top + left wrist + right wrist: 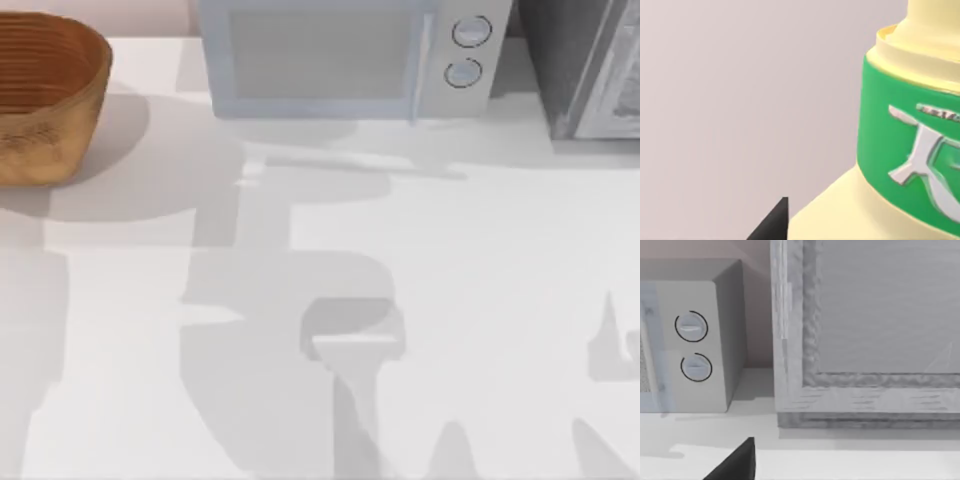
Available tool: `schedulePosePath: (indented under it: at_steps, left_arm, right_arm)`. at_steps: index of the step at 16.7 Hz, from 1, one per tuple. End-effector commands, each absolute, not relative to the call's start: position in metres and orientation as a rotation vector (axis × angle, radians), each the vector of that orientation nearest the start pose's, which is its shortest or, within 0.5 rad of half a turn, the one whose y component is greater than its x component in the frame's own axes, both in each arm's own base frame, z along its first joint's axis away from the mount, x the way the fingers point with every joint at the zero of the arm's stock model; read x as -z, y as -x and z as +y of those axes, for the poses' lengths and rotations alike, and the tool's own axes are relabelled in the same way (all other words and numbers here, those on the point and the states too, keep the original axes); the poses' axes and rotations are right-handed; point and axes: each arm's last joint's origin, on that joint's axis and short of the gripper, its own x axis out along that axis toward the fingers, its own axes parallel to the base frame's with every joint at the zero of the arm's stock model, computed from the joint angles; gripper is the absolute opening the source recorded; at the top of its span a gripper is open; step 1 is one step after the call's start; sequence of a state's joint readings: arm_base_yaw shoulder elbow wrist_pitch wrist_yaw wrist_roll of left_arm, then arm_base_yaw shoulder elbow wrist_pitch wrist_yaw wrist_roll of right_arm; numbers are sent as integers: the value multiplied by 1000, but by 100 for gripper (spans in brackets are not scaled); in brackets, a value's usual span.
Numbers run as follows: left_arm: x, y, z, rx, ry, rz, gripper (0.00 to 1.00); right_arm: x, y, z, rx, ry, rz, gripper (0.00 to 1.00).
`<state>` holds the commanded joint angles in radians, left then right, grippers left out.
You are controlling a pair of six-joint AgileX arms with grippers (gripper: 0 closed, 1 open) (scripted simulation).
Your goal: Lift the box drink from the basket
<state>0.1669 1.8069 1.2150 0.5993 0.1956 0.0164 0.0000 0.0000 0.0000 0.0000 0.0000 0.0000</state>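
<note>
One box drink sits right against my left wrist camera, a dark fingertip beside it; I cannot tell either gripper's state. Left of the microwave on the white table stands the basket; a grey cabinet lies to the microwave's right.

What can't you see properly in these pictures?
- Box drink: left wrist view, cut off by the picture's edges, cap and base out of frame.
- Basket: top view, cut off at the left edge, so its inside is partly unseen.
- Left gripper: only a dark tip shows; open or shut is unclear.
- Microwave: top cut off.
</note>
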Motion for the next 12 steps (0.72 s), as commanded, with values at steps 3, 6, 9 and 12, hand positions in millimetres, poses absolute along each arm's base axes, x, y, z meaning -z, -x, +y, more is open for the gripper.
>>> schedulePosePath:
  at_steps: [3, 6, 9, 12]
  left_arm:
    - [-285, -414, 68, 9, -3, -12, 0]
    - [-286, -414, 68, 9, -3, -12, 0]
    - [-284, -411, 68, 7, -2, -2, 0]
    - [-291, -389, 60, 5, 7, 17, 0]
  right_arm:
    - [-160, -106, -1, 0, 0, 0, 100]
    - [-160, -106, -1, 0, 0, 0, 100]
    - [-160, -106, -1, 0, 0, 0, 100]
    - [-160, -106, -1, 0, 0, 0, 100]
